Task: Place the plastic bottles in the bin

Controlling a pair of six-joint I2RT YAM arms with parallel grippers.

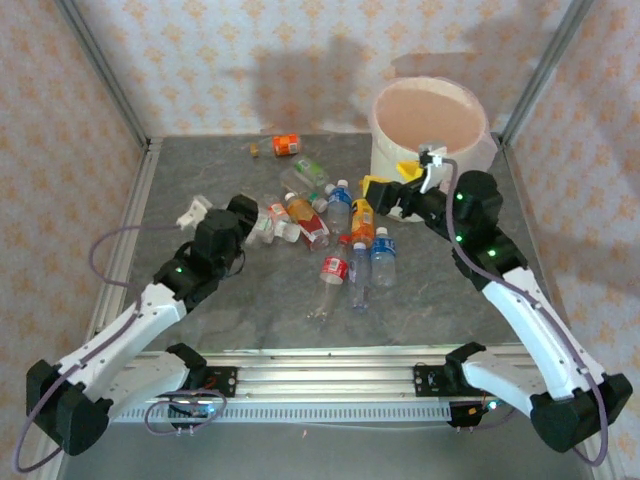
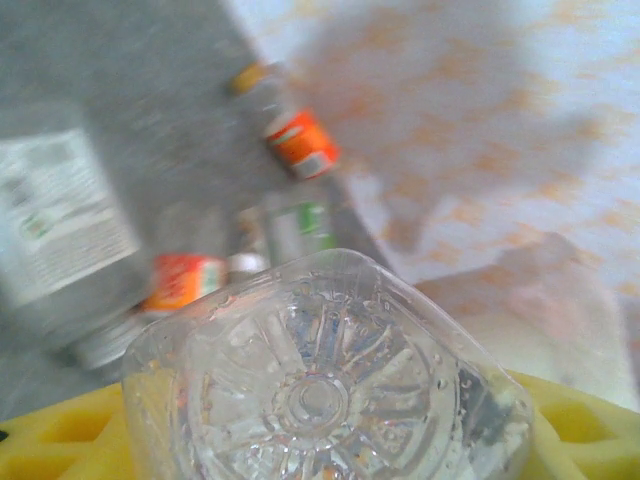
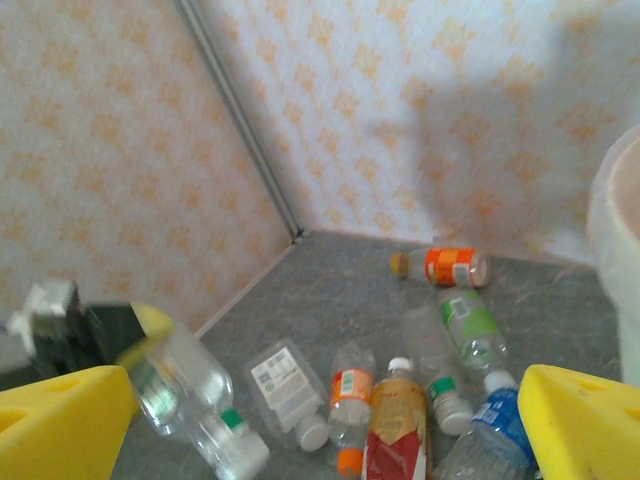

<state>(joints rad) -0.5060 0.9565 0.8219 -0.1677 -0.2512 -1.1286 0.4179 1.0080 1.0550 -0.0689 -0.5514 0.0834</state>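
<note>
Several plastic bottles lie in a heap mid-table: an orange-labelled one (image 1: 286, 145) at the back, a green-labelled one (image 1: 307, 172), a blue one (image 1: 339, 205) and a red-labelled one (image 1: 335, 265). My left gripper (image 1: 255, 226) is shut on a clear bottle (image 1: 270, 224) at the heap's left edge. In the left wrist view its ribbed base (image 2: 320, 390) sits squeezed between the yellow fingers (image 2: 60, 440). My right gripper (image 1: 390, 180) hangs open beside the white bin (image 1: 382, 150), above the heap's right side, nothing between its fingers (image 3: 585, 420). The held bottle (image 3: 185, 385) shows at lower left in the right wrist view.
Patterned walls and metal corner posts (image 1: 105, 70) close in the table. The bin (image 3: 612, 250) stands at the back right corner. Bare grey tabletop (image 1: 250, 300) lies in front of the heap and along the left side.
</note>
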